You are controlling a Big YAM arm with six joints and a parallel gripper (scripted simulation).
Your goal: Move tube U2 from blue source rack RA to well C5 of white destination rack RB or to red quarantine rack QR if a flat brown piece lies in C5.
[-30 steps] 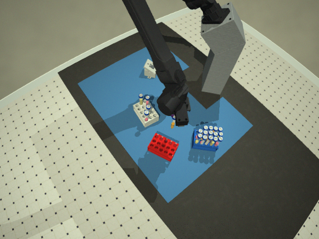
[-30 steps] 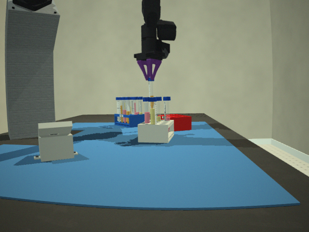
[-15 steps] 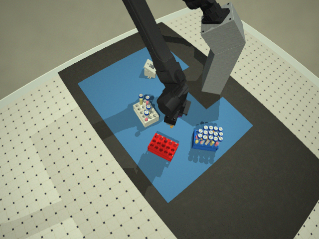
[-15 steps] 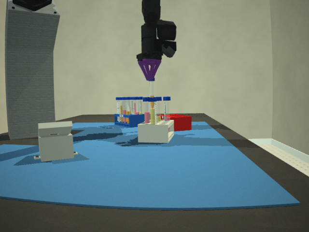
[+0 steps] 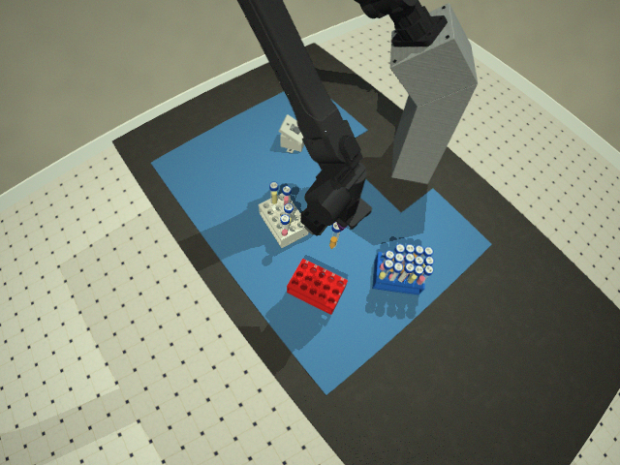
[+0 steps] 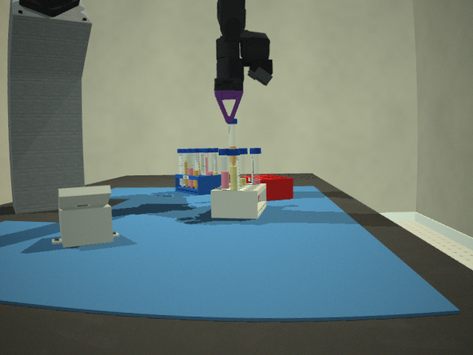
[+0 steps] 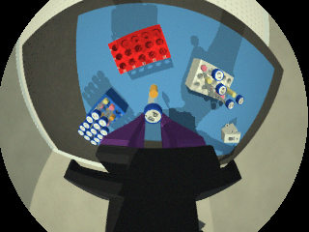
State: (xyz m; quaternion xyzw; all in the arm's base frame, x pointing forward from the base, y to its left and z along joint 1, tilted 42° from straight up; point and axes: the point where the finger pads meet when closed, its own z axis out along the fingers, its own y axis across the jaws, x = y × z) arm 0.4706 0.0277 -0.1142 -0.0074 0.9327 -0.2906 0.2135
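The gripper [image 6: 228,119] has its purple fingers clamped on the blue cap of a tube [image 6: 232,139] with orange liquid, which hangs straight down from them, in the air beside the white rack [image 6: 236,202]. Cap writing is too tiny to read (so no ID from me). The exterior view shows its height above the racked caps; the top view puts it between the white rack, red rack [image 5: 317,285] and blue rack [image 5: 397,286].

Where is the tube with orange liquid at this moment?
In the top view, the tube hangs in the pincer, above the mat between the white rack and the blue rack.
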